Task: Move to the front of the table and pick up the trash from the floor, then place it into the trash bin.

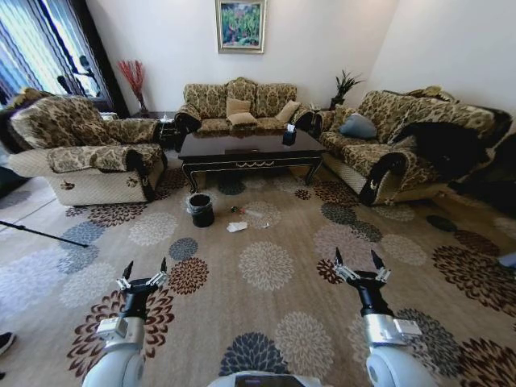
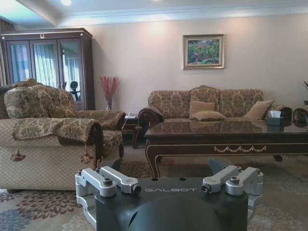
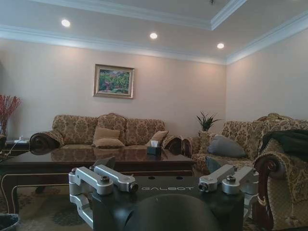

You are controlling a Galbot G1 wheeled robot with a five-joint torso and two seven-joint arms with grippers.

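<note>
Standing well back from the table (image 1: 251, 150), out on the open flowered carpet (image 1: 266, 266), with the approach hardly begun by the look of it. Nothing picked up, nothing binned. Left gripper (image 1: 145, 272) held out high over the carpet, fingers spread wide, carrying nothing. Right gripper (image 1: 359, 264) the same on the other side: wide, bare, level with its partner.

Trash (image 1: 237, 226) lying on the carpet in front of the table: a crumpled white tissue nearest, and just beyond it what looks like a clear bottle (image 1: 251, 214) with a red dot at one end, though hard to make out for certain at this range. Trash bin (image 1: 201, 210) upright just beside the litter, close to the table's left front leg, liner folded over the rim. So drive first, then stoop, grasp, drop; the whole job left to do.

Around the work: armchair (image 1: 85, 157) on the left, far sofa (image 1: 240, 105) behind the table, long sofa (image 1: 395, 141) on the right with a dark throw over its arm. Tissue box (image 1: 289, 136) on the tabletop, not part of the litter. Thin dark rod (image 1: 40, 234) slanting across the floor at far left, off the line of travel. Straight ahead, bare carpet between the grippers and the litter, nothing blocking; bin and table leg crowd the pick spot on its left and far side.
</note>
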